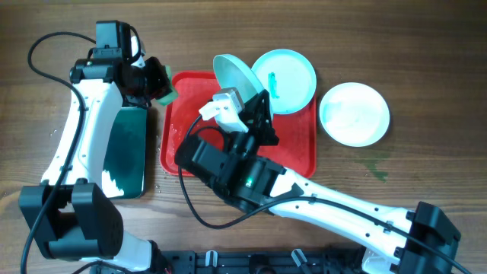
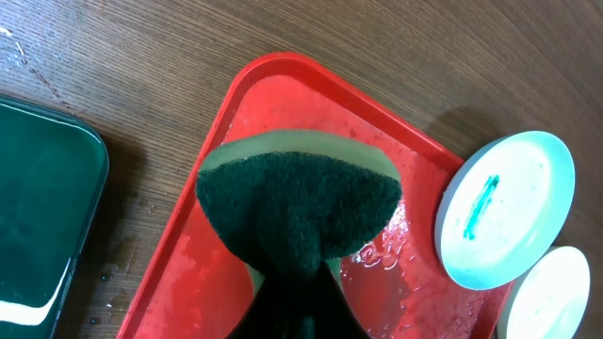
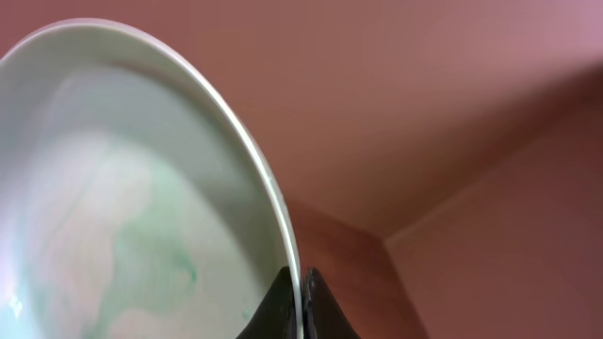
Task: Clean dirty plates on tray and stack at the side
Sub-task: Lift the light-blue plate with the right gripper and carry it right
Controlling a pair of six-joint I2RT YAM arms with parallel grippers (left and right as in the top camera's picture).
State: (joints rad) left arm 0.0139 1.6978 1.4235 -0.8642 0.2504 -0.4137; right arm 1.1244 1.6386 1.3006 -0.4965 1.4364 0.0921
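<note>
L claw clamped, arm fwd; R claw pinched, arm diagonal.

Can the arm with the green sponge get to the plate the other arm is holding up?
Probably yes. The sponge in the left gripper hangs over the tray edge, the held plate tilts close beside it, and nothing lies between them.

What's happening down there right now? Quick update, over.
Left gripper shut on sponge, over red tray corner. Right gripper shut on tilted plate, above tray. Streaked plate at tray's far corner; nothing blocking.
</note>
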